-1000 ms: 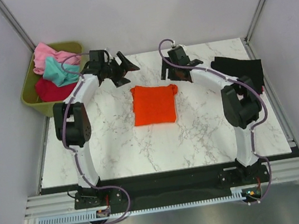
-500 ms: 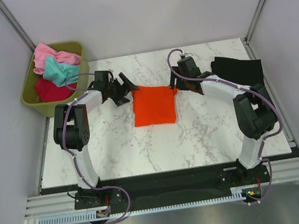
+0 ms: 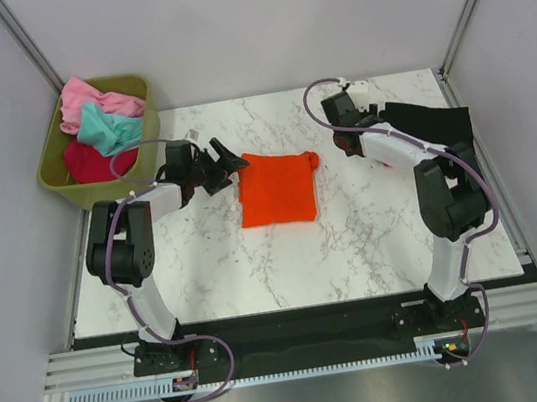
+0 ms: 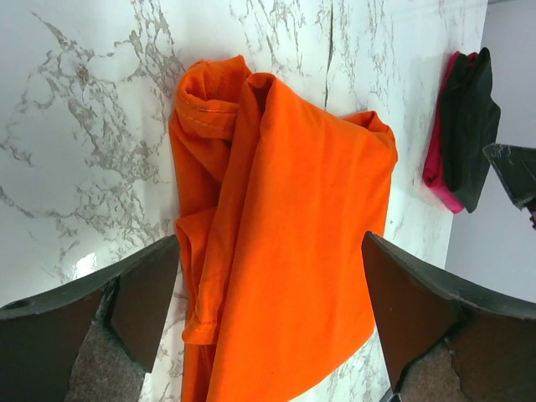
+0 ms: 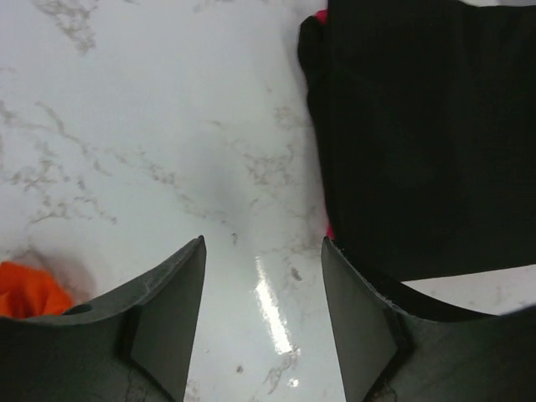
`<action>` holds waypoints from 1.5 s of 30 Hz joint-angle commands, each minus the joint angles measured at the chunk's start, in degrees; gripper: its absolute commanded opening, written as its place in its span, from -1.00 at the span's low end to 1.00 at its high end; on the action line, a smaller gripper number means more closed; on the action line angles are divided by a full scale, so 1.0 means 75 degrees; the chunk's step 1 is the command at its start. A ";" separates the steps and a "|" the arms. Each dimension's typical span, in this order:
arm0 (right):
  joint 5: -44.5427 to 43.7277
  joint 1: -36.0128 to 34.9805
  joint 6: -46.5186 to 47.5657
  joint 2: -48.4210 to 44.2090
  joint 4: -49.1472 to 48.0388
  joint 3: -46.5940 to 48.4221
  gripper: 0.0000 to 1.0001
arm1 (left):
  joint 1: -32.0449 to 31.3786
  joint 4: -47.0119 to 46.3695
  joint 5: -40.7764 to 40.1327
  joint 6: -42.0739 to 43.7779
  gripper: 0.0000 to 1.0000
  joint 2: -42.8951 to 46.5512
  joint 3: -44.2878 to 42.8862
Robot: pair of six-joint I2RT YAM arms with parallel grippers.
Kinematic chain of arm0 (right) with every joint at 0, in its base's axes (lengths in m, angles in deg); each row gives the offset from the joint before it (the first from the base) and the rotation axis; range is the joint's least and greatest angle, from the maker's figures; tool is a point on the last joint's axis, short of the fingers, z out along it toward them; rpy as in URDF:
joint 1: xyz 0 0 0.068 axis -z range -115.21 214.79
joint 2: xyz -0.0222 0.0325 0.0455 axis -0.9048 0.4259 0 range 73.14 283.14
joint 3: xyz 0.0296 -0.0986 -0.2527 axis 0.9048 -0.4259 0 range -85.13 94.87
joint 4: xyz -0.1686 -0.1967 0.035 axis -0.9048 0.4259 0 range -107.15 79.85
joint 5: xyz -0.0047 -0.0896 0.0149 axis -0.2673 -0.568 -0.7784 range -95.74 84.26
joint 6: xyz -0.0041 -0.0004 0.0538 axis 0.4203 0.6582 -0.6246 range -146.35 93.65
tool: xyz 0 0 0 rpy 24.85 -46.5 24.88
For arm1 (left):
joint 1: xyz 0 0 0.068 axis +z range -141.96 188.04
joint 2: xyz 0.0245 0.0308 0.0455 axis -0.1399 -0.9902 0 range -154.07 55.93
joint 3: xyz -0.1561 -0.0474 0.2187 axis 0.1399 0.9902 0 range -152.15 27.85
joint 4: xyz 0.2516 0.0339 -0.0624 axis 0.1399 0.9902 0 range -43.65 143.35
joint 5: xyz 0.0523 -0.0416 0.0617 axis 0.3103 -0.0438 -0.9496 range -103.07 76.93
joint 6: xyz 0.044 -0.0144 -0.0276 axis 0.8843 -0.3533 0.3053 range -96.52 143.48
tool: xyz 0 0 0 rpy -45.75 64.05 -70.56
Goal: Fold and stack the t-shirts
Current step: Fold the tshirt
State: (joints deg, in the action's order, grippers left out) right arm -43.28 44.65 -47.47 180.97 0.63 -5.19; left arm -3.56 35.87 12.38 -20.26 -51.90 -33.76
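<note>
A bright orange t-shirt [image 3: 277,188] lies folded in a rectangle on the marble table [image 3: 207,261]. My left gripper [image 3: 230,161] is open and low at its upper left corner; in the left wrist view [image 4: 270,251] the orange t-shirt [image 4: 285,243] lies between the wide-open fingers, not gripped. My right gripper [image 3: 349,143] is open and empty over bare table, between the orange t-shirt and a folded black t-shirt [image 3: 434,121]. The right wrist view [image 5: 263,247] shows the black t-shirt [image 5: 419,134] with a crimson t-shirt's edge [image 5: 321,17] under it.
An olive-green bin [image 3: 51,178] stands off the table's back left corner and holds pink [image 3: 81,95], teal [image 3: 106,129] and dark red [image 3: 91,165] t-shirts. Grey walls close in on three sides. The black t-shirt lies near the table's right edge.
Both grippers came from the back to the orange t-shirt's upper corners. The right gripper then drew away to the right, towards the black t-shirt. The left gripper stayed at the left corner.
</note>
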 commanded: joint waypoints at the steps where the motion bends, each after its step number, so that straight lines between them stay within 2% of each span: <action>1: -0.1906 -0.0022 0.0531 0.0550 0.0791 0.0859 0.26 | 0.0058 -0.0370 0.0062 0.0407 0.93 0.0303 0.0010; 8: -0.2635 -0.0010 0.0684 0.1980 0.1952 0.2020 0.22 | 0.0058 -0.0454 0.0367 0.0466 0.89 0.0339 0.0116; 14: -0.2975 0.0072 0.0648 0.2765 0.2504 0.2559 0.33 | 0.0058 -0.0489 0.0614 0.0419 0.84 0.0163 -0.0001; 22: -0.3315 0.0353 0.0379 0.3411 0.3113 0.2958 0.26 | 0.0058 -0.0489 0.0614 0.0442 0.81 0.0233 0.0034; 27: -0.3631 0.0424 0.0286 0.3704 0.3324 0.2982 0.13 | 0.0069 -0.0489 0.0649 0.0454 0.78 0.0245 0.0022; 31: -0.3678 0.0459 0.0169 0.3810 0.3523 0.2912 -0.14 | 0.0058 -0.0466 0.0673 0.0431 0.77 0.0233 -0.0013; 32: -0.3678 0.0471 0.0122 0.3822 0.3605 0.2865 -0.41 | 0.0058 -0.0466 0.0684 0.0431 0.76 0.0233 -0.0013; 35: -0.3561 0.0389 -0.0066 0.3705 0.3781 0.2737 -0.88 | 0.0069 -0.0454 0.0731 0.0431 0.76 0.0221 -0.0025; 36: -0.3515 0.0319 -0.0159 0.3612 0.3782 0.2666 -0.95 | 0.0069 -0.0466 0.0720 0.0442 0.75 0.0233 -0.0013; 45: -0.3503 -0.1098 -0.0523 0.2475 0.3817 0.1635 -0.91 | 0.0069 -0.0454 0.0825 0.0395 0.75 0.0151 -0.0048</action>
State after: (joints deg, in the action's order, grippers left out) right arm -69.90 40.52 -48.96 205.04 28.01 8.85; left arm -3.29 34.23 17.19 -19.24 -51.79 -33.06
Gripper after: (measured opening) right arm 0.048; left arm 0.876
